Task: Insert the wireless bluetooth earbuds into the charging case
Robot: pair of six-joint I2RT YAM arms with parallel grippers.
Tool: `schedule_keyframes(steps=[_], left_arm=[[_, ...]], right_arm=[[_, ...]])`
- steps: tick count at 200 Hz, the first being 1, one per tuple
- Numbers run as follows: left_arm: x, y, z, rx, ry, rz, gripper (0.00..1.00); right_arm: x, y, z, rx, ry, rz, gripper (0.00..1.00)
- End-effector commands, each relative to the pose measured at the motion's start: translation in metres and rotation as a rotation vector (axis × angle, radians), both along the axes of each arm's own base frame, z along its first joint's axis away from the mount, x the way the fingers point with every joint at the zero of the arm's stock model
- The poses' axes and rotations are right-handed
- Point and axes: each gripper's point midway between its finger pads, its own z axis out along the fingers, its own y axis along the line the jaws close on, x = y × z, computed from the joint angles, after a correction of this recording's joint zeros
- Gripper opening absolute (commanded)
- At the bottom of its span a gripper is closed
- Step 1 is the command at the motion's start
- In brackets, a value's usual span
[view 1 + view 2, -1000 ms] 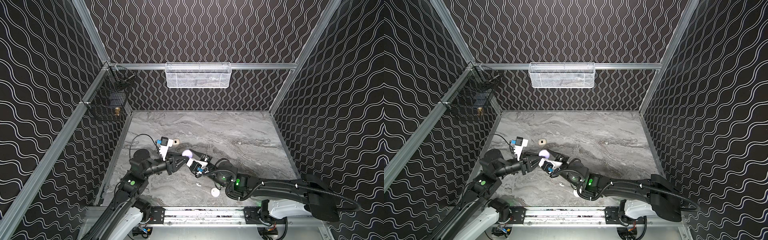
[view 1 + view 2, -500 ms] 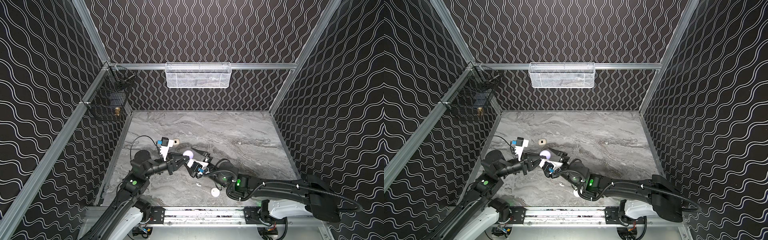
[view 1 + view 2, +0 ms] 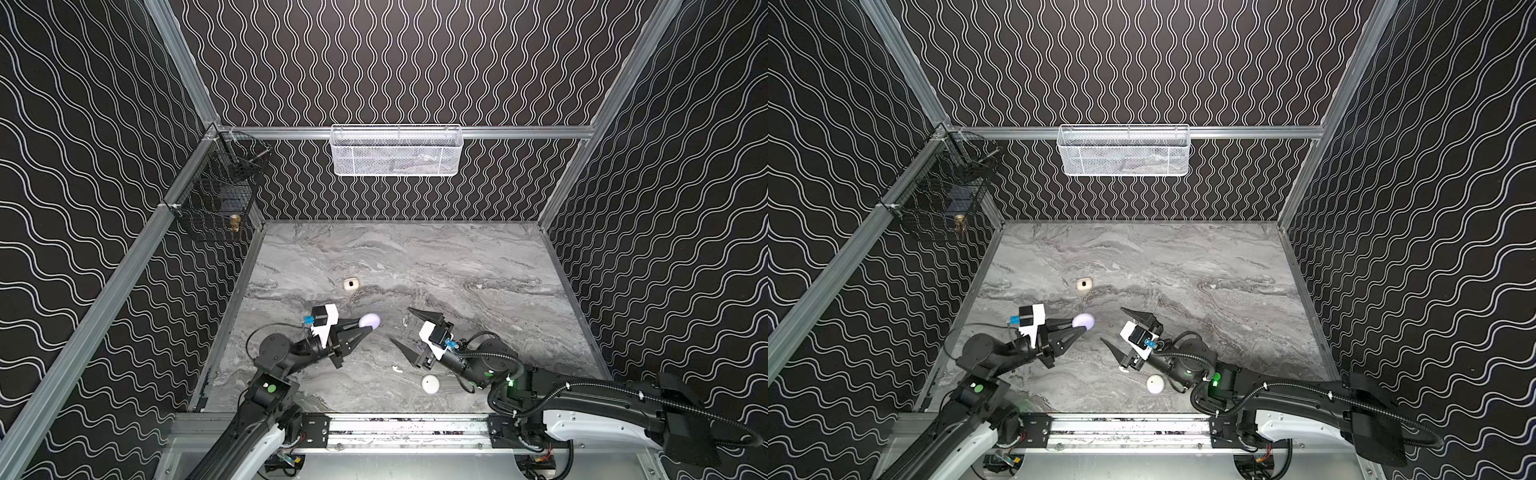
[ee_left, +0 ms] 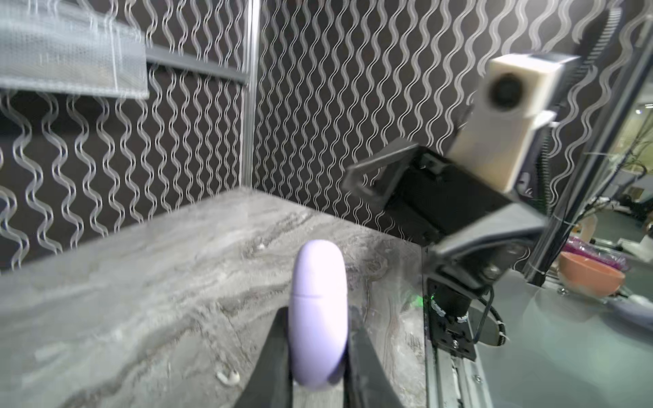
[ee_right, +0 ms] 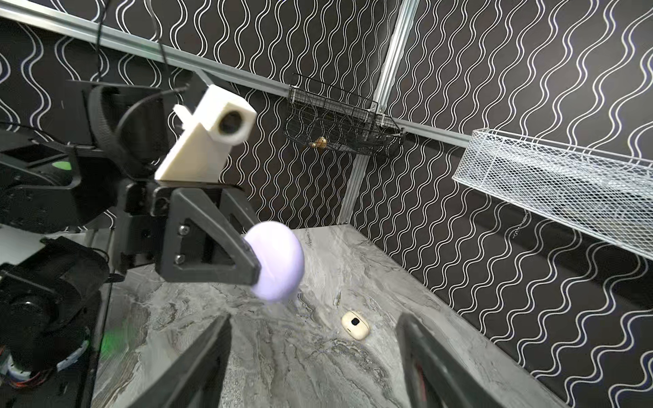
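While my left gripper is clamped on the lavender charging case, holding it on edge clear above the bench, my right gripper stands spread wide with nothing between its jaws. It faces the held case from nearby, over the middle of the bench. The case's seam shows as a thin closed line in the left wrist view. One white earbud lies loose on the bench near the front edge, just beside my right gripper's nearer finger and apart from the lavender case. A round white case sits near that earbud, closer to the front edge. A cream case with a small dark window rests farther back, toward the left edge.
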Motion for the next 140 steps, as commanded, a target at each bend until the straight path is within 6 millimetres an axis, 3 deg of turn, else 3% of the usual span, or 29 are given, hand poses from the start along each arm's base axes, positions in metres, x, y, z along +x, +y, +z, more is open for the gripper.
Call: schedule_keyframes(steps=[1,31,77,140], left_arm=[[-0.008,0.000,0.009,-0.003,-0.102,-0.018,0.00],[-0.005,-0.006,0.006,0.005,-0.079,-0.057,0.00],[-0.007,-0.010,0.006,0.004,-0.077,-0.089,0.00],[-0.012,-0.011,0.007,-0.004,-0.095,-0.118,0.00]], right_arm=[[-0.003,0.010,0.007,0.028,0.024,0.039,0.71],[-0.009,0.025,0.012,0.028,0.019,0.100,0.70],[0.011,0.035,0.010,0.015,0.015,0.008,0.61],[0.033,0.023,0.019,0.060,-0.006,-0.097,0.52]])
